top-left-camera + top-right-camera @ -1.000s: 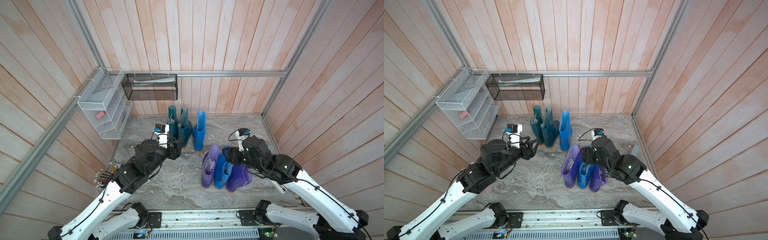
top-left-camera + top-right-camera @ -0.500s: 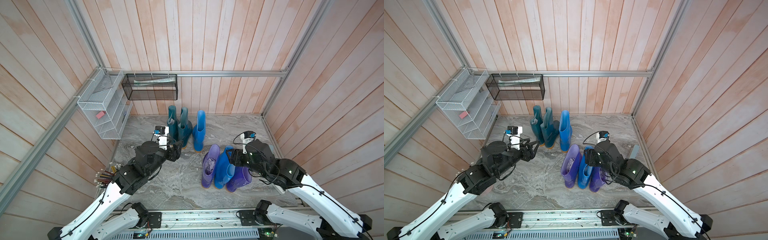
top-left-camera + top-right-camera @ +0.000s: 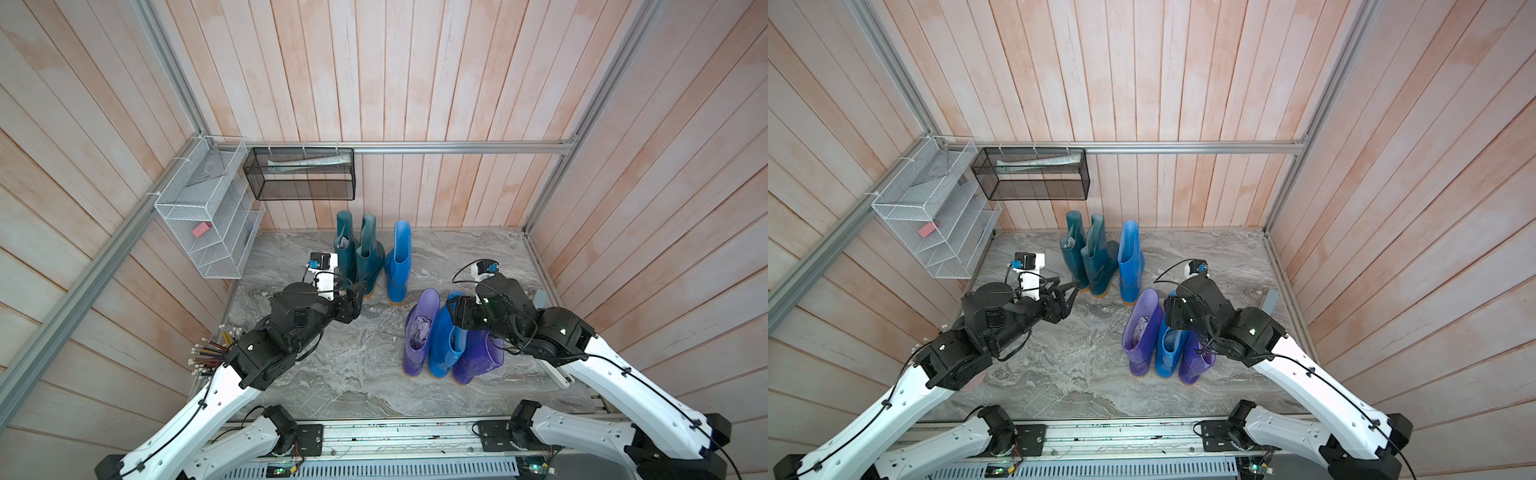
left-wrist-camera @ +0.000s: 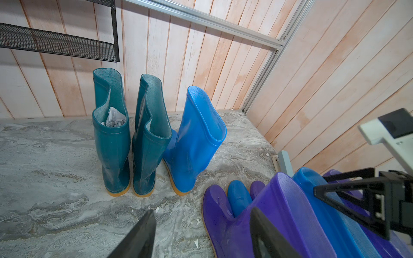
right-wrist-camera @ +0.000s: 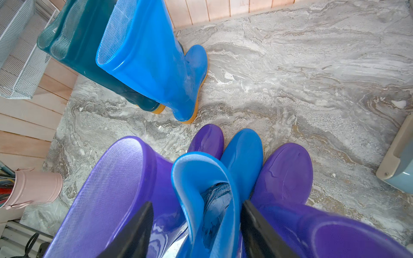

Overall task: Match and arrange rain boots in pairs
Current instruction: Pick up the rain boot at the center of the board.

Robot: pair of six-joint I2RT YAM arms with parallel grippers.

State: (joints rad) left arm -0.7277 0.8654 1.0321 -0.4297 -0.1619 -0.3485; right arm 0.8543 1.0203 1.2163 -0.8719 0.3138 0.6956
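Wood-plank walls [image 3: 415,83] box in a marbled grey floor [image 3: 332,365]. By the back wall the 2 teal boots [image 4: 111,145] stand side by side, so I judge 1 pair of 3 done. A blue boot [image 4: 196,138] stands just beside them, alone. The other blue boot [image 5: 241,152] is wedged between the 2 purple boots [image 5: 116,189] near my right arm, touching both. Moving it beside its mate would settle both remaining pairs. My right gripper [image 5: 196,202] straddles its cuff, jaws apart, 1 finger clear of the rubber, gripping nothing. My left gripper [image 3: 1071,291] hovers over the floor, spread wide and empty. In both top views my right wrist hides those fingertips, and the near boots' heels are cut off in the right wrist view.
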